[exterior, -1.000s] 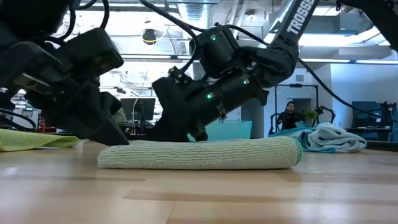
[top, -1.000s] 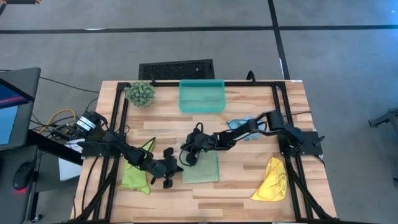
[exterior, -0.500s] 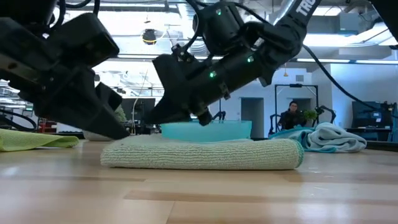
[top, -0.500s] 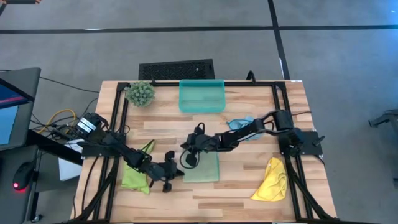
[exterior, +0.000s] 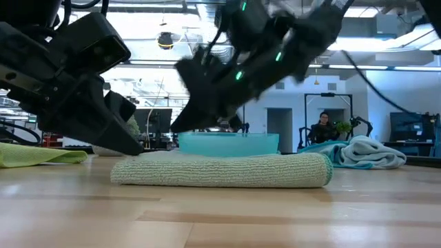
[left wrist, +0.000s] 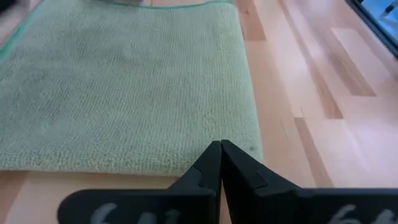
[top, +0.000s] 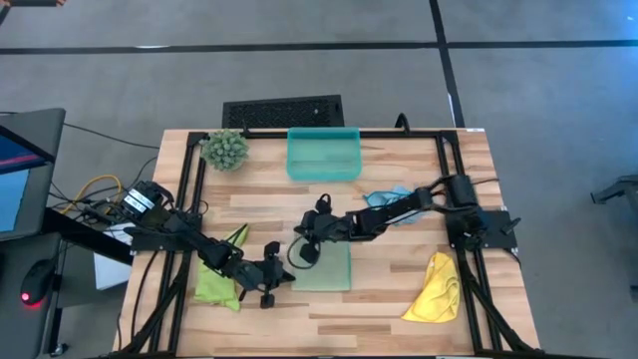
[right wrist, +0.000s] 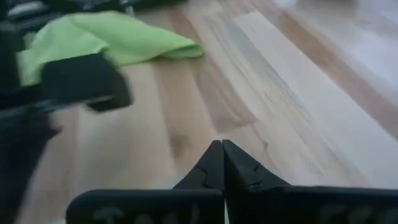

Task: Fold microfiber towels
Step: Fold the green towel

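The pale sage green towel (top: 326, 267) lies folded flat on the table's middle; it also shows in the low view (exterior: 220, 170) and the left wrist view (left wrist: 124, 93). My left gripper (top: 276, 280) is shut, its tips at the towel's left edge (left wrist: 220, 144). My right gripper (top: 299, 251) is shut and empty, raised above the towel's left part (exterior: 180, 125). The lime green towel (top: 217, 275) lies crumpled under my left arm. The light blue towel (top: 387, 203) is bunched under my right arm. The yellow towel (top: 436, 289) lies crumpled at the near right. My left gripper has its shut fingertips (exterior: 138, 149) at the sage towel's left edge (left wrist: 242, 149). It comes slanting down from the table's left. I cannot tell whether the tips touch the cloth. The towel lies flat on the table.
A teal plastic tray (top: 322, 153) stands at the far middle and a spiky green plant ball (top: 225, 150) at the far left. Black frame rails (top: 454, 189) run along the table's left, right and far sides. A person sits in the room far behind (exterior: 321, 127).
My right gripper has risen off the sage towel's left part and tipped more steeply, staying shut. My left gripper first went a little toward the table's near edge, then kept still. The towel stays folded in place.
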`<control>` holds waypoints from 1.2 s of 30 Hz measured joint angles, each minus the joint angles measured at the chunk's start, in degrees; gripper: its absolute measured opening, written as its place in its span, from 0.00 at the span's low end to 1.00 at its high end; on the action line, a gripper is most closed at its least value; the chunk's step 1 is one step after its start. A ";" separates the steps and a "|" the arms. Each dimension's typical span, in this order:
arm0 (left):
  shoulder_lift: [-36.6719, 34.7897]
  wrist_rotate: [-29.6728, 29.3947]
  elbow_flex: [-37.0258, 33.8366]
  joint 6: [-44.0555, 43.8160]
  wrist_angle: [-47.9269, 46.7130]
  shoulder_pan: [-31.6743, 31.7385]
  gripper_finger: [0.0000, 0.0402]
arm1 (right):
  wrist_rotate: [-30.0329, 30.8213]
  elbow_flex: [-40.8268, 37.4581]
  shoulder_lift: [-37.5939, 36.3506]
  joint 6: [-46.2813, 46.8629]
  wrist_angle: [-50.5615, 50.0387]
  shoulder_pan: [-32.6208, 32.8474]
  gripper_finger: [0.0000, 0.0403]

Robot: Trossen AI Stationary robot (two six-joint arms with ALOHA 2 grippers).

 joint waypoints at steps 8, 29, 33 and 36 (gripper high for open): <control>0.00 -0.32 0.00 -0.33 -0.73 -0.02 0.00 | 15.22 -1.74 -9.65 4.26 -23.11 8.52 0.05; 0.05 -1.87 -0.02 -1.27 -2.52 0.00 0.00 | 17.93 -23.48 -12.31 22.67 -8.61 10.30 0.04; 0.07 -1.88 -0.02 -1.73 -3.37 0.00 0.00 | 20.73 -23.45 -14.69 22.51 -8.43 11.21 0.05; 0.07 -1.88 -0.02 -1.76 -3.27 0.00 0.00 | 21.63 -23.47 -14.31 22.82 -8.21 10.65 0.04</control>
